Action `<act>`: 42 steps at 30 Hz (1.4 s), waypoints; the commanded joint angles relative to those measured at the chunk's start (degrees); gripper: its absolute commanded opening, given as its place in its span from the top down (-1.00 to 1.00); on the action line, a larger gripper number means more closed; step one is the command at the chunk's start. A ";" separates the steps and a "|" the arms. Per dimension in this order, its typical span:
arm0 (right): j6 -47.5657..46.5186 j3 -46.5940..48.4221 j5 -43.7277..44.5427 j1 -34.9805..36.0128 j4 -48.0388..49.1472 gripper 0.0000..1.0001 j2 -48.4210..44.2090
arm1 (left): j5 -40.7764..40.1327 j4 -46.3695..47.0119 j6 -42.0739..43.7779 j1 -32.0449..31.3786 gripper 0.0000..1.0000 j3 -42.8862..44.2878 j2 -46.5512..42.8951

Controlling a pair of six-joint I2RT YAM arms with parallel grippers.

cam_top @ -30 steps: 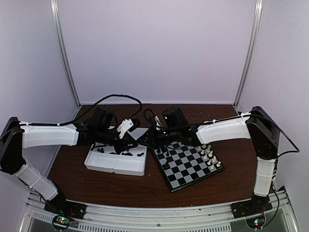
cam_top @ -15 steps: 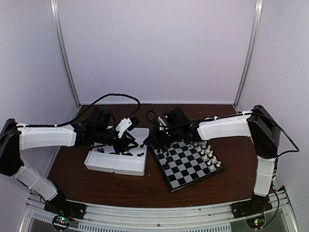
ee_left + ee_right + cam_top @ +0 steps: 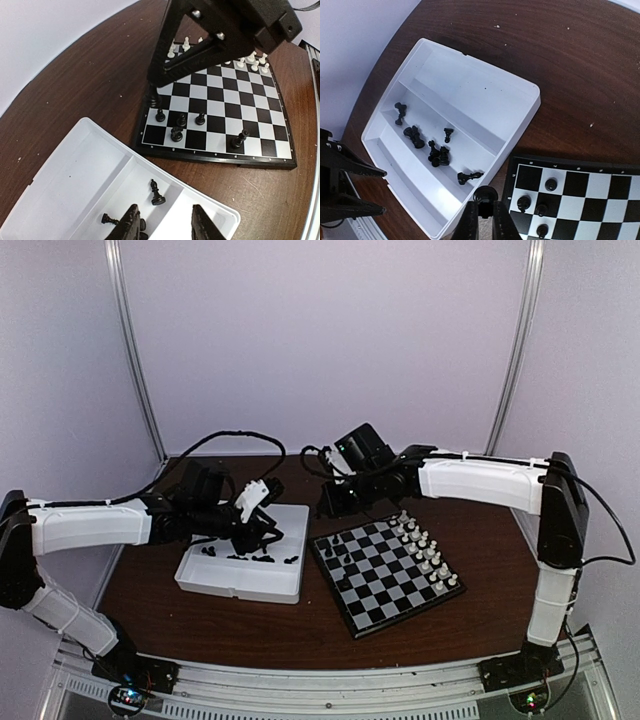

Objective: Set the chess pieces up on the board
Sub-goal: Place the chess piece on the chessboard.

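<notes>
Several black chess pieces (image 3: 176, 133) stand on the board (image 3: 392, 588) along its left edge in the top view. More of them lie loose in a narrow compartment of the white tray (image 3: 236, 586), which sits just left of the board on the brown table (image 3: 470, 615). The white pieces (image 3: 425, 550) stand in two rows along the board's right edge. My right gripper (image 3: 484, 207) is pressed together on one black piece (image 3: 485, 194), its round base showing just beyond my fingertips. I hold it above the gap between the tray and the board's far left corner, at the bottom centre of my right wrist view. My left gripper (image 3: 165, 225) hangs over the tray with its fingers (image 3: 131, 224) spread apart and nothing between them; two loose pieces lie just ahead of it.
</notes>
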 commanded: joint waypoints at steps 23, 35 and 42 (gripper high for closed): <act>-10.41 6.15 5.97 0.10 -6.92 0.83 9.82 | -5.47 0.29 -1.92 0.06 0.29 0.30 0.66; -11.18 8.16 6.54 0.18 -6.41 0.83 12.79 | -7.21 -1.18 -1.37 0.06 0.29 0.42 0.33; -11.30 8.64 6.87 0.18 -6.54 0.82 13.97 | -7.43 -1.04 -1.10 0.06 0.30 0.40 0.87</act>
